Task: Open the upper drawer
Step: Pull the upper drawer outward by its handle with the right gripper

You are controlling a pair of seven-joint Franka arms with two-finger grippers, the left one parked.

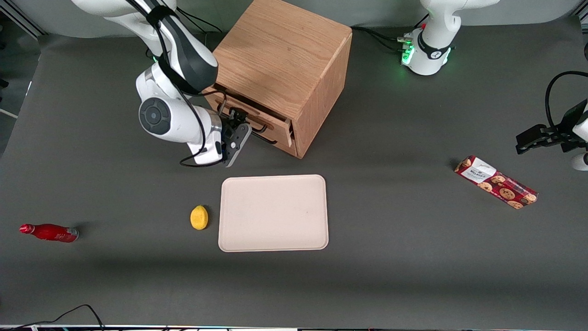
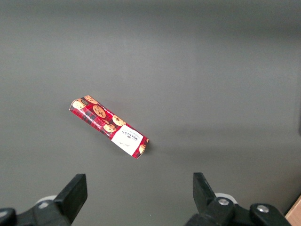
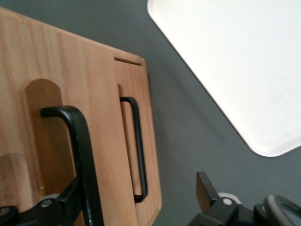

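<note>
The oak cabinet [image 1: 280,55] stands at the back of the table. Its upper drawer [image 1: 275,125] stands out a little from the cabinet front, with a dark gap above it. My right gripper [image 1: 238,120] is in front of this drawer, at its long black bar handle [image 3: 82,150]. The gripper [image 3: 138,197] is open. The handle lies between the fingers, close against one finger [image 3: 70,202], and the other finger [image 3: 204,190] is far from it. The bottom drawer's matching handle [image 3: 140,141] shows beside it.
A beige tray [image 1: 273,212] lies nearer the front camera than the cabinet, and also shows in the right wrist view [image 3: 235,61]. A yellow lemon [image 1: 199,217] lies beside it. A red bottle [image 1: 48,232] lies toward the working arm's end, a cookie packet [image 1: 496,182] toward the parked arm's.
</note>
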